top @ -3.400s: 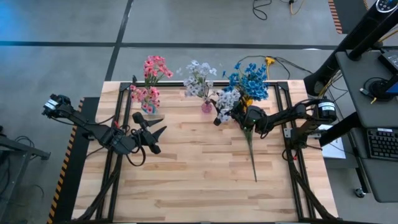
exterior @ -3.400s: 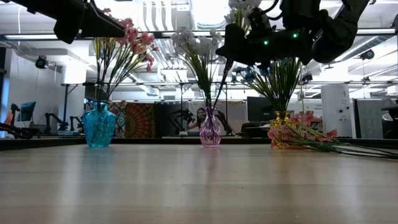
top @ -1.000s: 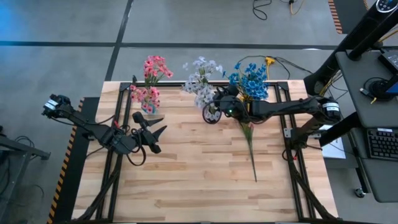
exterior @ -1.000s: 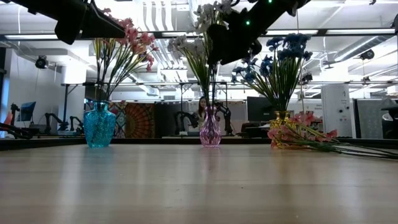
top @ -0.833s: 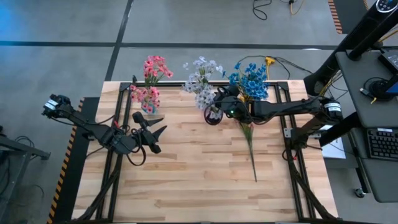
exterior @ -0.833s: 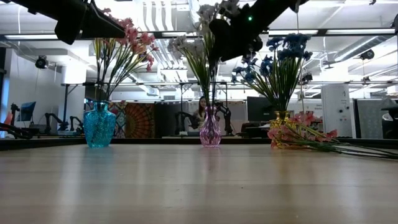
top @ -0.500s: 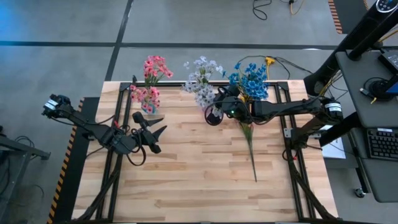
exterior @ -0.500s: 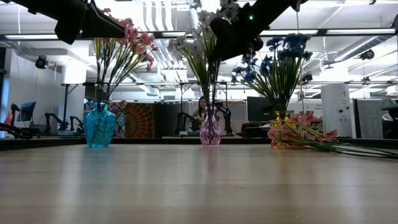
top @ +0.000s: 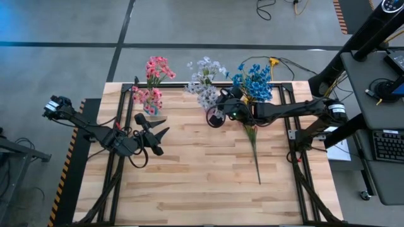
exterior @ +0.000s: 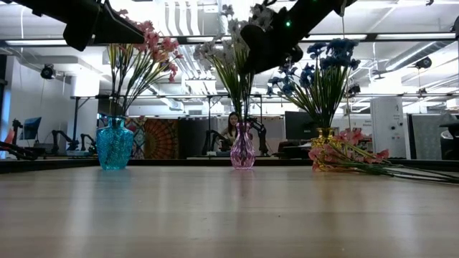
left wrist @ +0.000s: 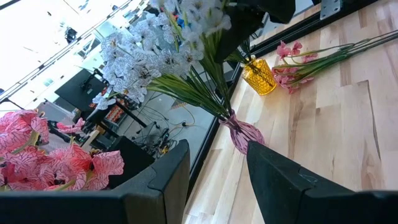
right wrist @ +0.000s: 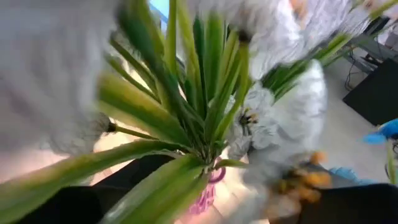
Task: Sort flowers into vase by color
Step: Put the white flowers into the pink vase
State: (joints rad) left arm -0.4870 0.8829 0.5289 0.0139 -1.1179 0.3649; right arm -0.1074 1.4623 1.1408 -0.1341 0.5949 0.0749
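A pink vase (exterior: 242,149) at the table's far middle holds white flowers (top: 203,85). My right gripper (top: 215,114) is among their green stems (right wrist: 199,124), high above the vase, with a dark finger showing on each side of the bunch. A blue vase (exterior: 115,143) at the far left holds pink flowers (top: 156,68). A yellow vase (left wrist: 259,76) at the far right holds blue flowers (top: 252,82). One pink spray (exterior: 348,155) lies flat on the table by the yellow vase, its stem (top: 255,157) pointing toward the near edge. My left gripper (top: 158,129) waits open at the left, holding nothing. My right gripper has its fingers (right wrist: 56,208) on either side of the white flowers' stems, coming level from the table's right. A green leaf (right wrist: 155,190) lies in front of one finger. I cannot tell whether the fingers touch the stems.
The three vases stand in a row along the far edge. Bare wooden tabletop (top: 189,183) fills the middle and the near half. Black frame rails (top: 303,183) run along the table's left and right sides.
In the last second my right gripper has moved only slightly. A few seconds ago my right gripper was farther toward the table's right, beside the blue flowers, with a white spray; it has since come to the pink vase, where the spray now stands among the white flowers.
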